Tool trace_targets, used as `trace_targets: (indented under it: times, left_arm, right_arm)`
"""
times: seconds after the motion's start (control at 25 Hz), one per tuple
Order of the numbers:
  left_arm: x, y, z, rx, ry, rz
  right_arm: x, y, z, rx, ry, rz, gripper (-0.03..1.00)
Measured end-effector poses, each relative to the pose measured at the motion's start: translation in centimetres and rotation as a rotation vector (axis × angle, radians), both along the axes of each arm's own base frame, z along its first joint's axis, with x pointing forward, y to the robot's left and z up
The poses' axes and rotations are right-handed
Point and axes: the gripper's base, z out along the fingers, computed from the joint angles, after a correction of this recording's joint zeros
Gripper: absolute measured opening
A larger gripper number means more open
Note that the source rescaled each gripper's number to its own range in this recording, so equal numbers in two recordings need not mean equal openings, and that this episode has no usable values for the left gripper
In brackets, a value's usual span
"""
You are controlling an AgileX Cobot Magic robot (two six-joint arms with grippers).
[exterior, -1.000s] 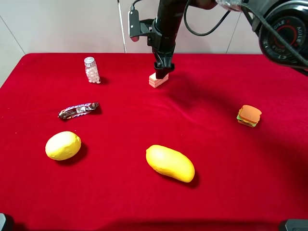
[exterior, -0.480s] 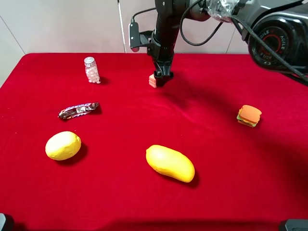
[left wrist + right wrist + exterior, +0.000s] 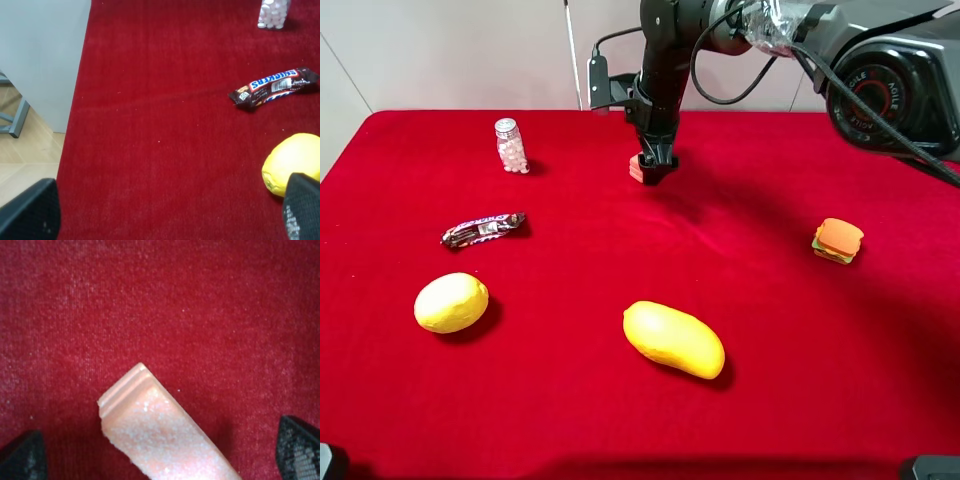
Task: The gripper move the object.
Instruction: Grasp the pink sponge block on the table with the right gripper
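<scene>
The pale pink wafer block [image 3: 636, 168] lies on the red cloth at the back middle, mostly hidden behind my right gripper [image 3: 656, 164]. That gripper points straight down over the block. In the right wrist view the block [image 3: 150, 425] lies slanted between the two black fingertips, which stand wide apart and do not touch it, so the right gripper [image 3: 161, 450] is open. My left gripper [image 3: 165, 212] is open and empty, high over the cloth near the table's left edge; it does not show in the exterior view.
A pill bottle [image 3: 509, 146], a Snickers bar [image 3: 483, 229] and a lemon [image 3: 451, 302] lie at the left. A mango [image 3: 674, 339] lies at the front middle, a toy sandwich [image 3: 838, 240] at the right. The table's left edge [image 3: 75, 125] drops to the floor.
My right gripper has come down around the wafer block, which now shows only partly behind the fingers. The other objects have not moved.
</scene>
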Motion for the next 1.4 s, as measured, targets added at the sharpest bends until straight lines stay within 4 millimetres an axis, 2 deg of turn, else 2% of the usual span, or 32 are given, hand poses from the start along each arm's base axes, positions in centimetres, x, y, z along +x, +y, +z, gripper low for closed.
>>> trace_targets:
  times: [0.36,0.68,1.4]
  left_arm:
    - [0.0,0.0,0.0,0.000,0.000,0.000]
    - [0.0,0.0,0.0,0.000,0.000,0.000]
    - [0.0,0.0,0.0,0.000,0.000,0.000]
  right_arm:
    - [0.1,0.0,-0.1,-0.001,-0.013,0.002,1.00]
    - [0.1,0.0,-1.6,-0.016,0.010,0.003,1.00]
    - [0.1,0.0,-1.8,-0.018,0.011,0.005,1.00]
